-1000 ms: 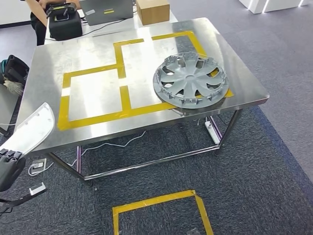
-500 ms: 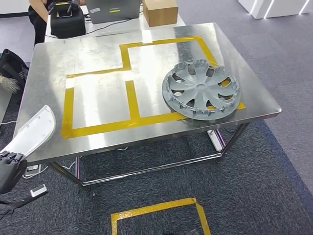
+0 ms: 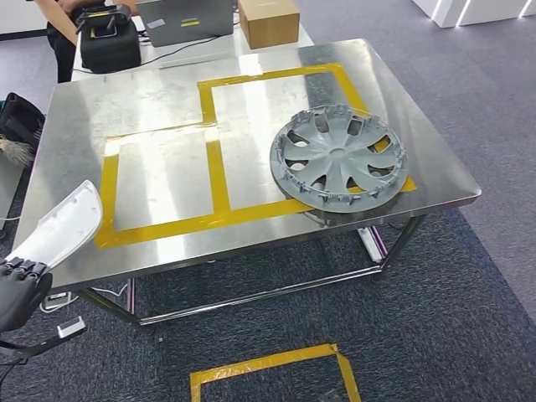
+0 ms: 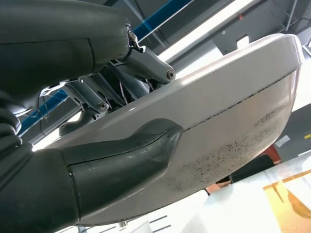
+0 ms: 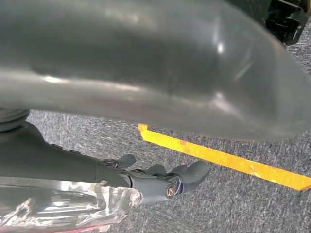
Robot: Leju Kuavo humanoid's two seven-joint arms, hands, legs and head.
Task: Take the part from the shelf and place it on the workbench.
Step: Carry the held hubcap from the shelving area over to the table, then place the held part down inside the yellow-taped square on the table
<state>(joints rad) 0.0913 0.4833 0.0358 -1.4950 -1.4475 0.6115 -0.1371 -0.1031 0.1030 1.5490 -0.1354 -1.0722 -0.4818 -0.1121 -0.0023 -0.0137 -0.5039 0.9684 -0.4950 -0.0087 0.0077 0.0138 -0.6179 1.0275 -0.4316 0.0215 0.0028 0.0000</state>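
the left hand (image 3: 19, 289) is clamped on the white part (image 3: 60, 224) at the surface's (image 3: 158, 100) seven o'clock corner, off its edge. a shallow hold could let it tip or clip the rim. the right hand (image 5: 161, 182) hangs, fingers apart.

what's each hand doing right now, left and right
Left hand: holding the white part, thumb pressed on its face.
Right hand: hanging over the carpet; cannot tell whether open or closed.
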